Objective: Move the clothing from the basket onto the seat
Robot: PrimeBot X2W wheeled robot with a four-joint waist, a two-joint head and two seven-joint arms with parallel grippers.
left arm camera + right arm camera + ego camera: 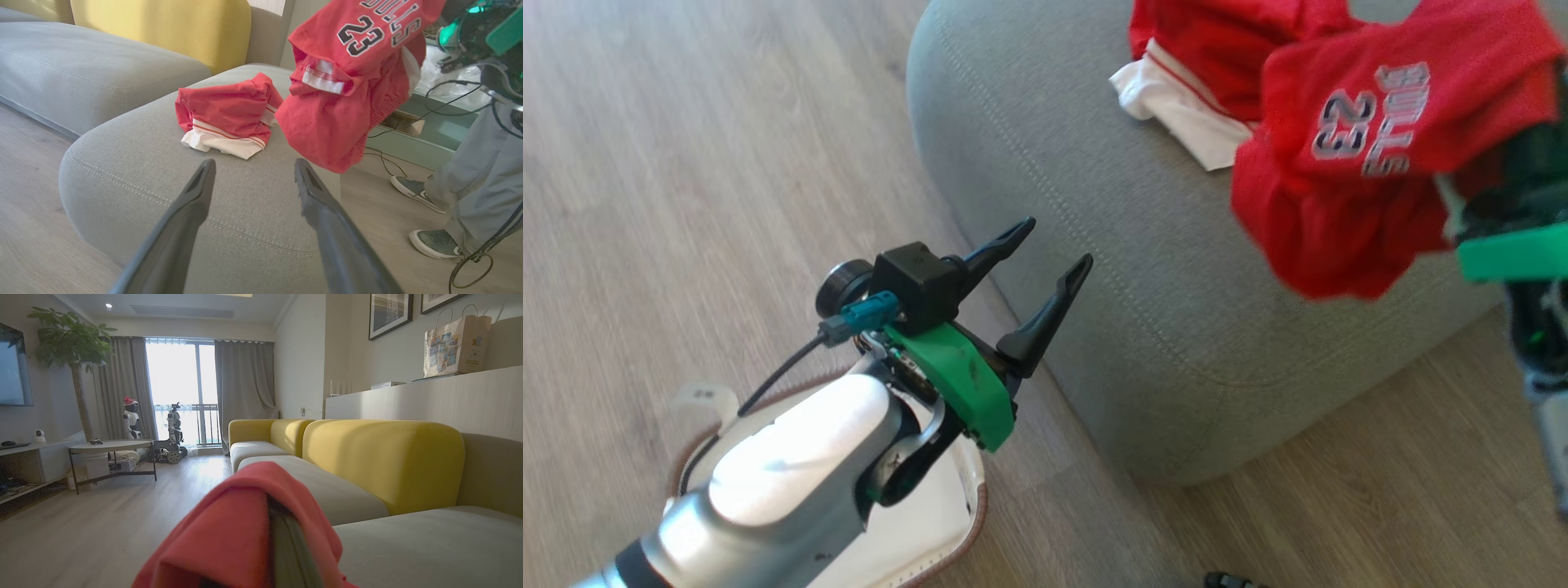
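Note:
The red "BULLS 23" jersey (1339, 163) hangs in the air over the front right part of the grey seat (1094, 245), with my right gripper (1474, 204) shut on its upper edge. In the right wrist view the red cloth (245, 531) drapes over my fingers (288, 551). A second piece of clothing, a red garment with white trim (229, 118), lies crumpled on the seat (163, 179). My left gripper (1058, 241) stands open and empty beside the seat's corner, above the cream basket (976, 510). Its fingers (196, 192) point at the seat.
A person's legs and grey shoes (433, 243) stand right of the seat, with cables (388, 163) on the wooden floor. Yellow backrests (384, 457) line the sofa. A round coffee table (110, 447), a potted tree and two other robots stand farther off.

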